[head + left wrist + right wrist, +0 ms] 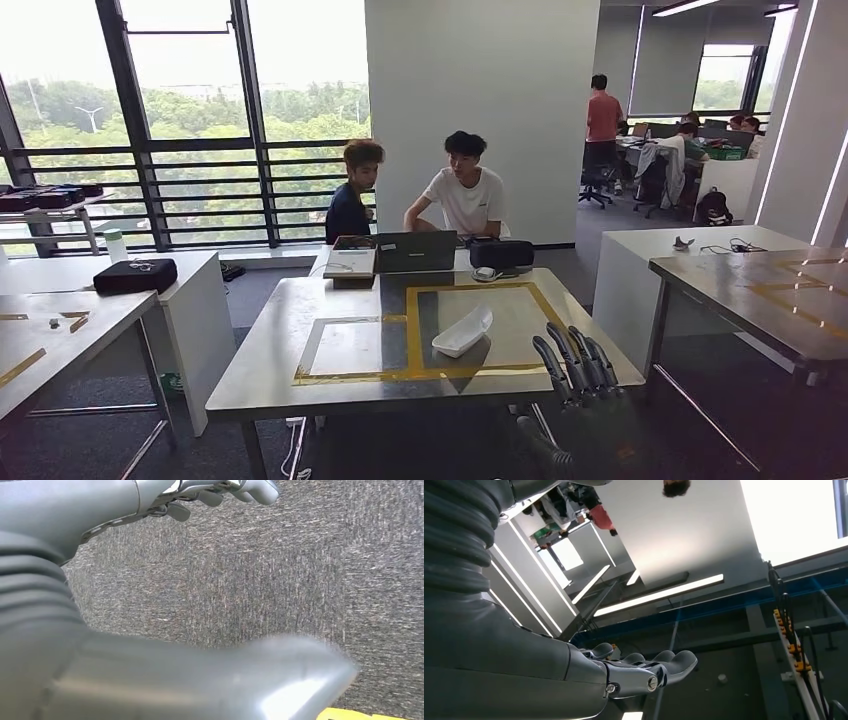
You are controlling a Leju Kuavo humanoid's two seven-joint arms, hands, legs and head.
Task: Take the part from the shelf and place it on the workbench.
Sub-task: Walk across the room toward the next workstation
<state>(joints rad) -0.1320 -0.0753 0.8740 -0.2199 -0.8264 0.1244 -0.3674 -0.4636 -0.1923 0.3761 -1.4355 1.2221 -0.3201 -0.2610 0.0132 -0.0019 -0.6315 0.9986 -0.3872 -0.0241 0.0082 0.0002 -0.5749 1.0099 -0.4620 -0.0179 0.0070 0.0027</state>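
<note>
Here, white part (462, 333) lying on the tabletop (290, 340) inside yellow tape, just left of the empty, spread right hand (577, 362), left hand (220, 492) partly cropped, grasp indiscernible, no legible writing.

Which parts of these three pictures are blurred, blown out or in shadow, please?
Head view: windows blown out, white part sharp on the workbench, right hand dim. Left wrist view: left hand fairly sharp over carpet, its thumb blurred. Right wrist view: bright patch washed out at a corner, right hand in shadow.
</note>
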